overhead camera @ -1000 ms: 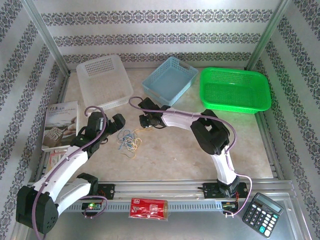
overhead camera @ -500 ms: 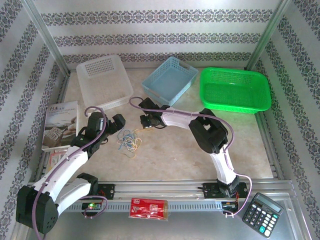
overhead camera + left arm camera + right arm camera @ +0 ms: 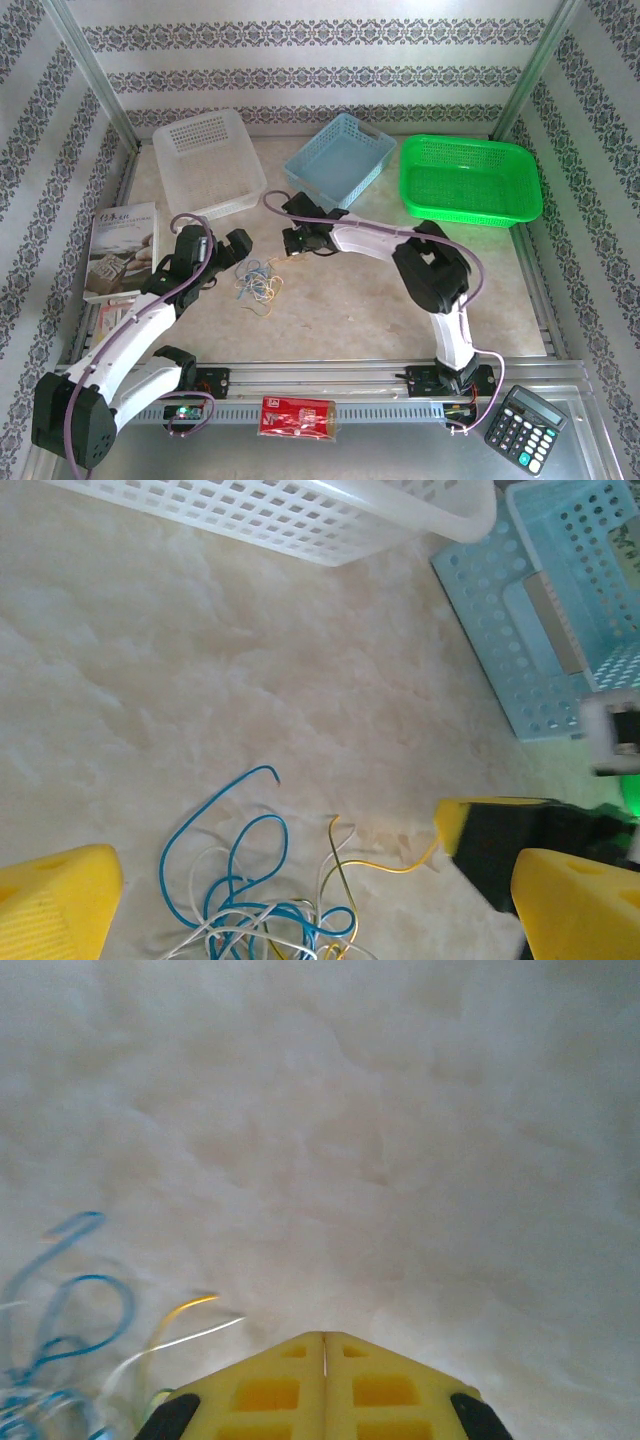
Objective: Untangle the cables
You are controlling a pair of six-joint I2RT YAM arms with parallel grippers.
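Cables (image 3: 258,280) lie in a small loose tangle on the worktop (image 3: 350,300), between the two grippers. Left gripper (image 3: 230,256) hangs just left of the heap, jaws spread wide and empty. In its wrist view the blue loops (image 3: 225,865) stand clear of the knot. These wires look feather-light, springy and very thin, likely to slip from flat pads or drag the whole knot along. A free end or outer loop seems the best hold. Right gripper (image 3: 323,1345) is closed. A yellow strand (image 3: 385,865) runs up to its tip, but whether it is pinched I cannot tell.
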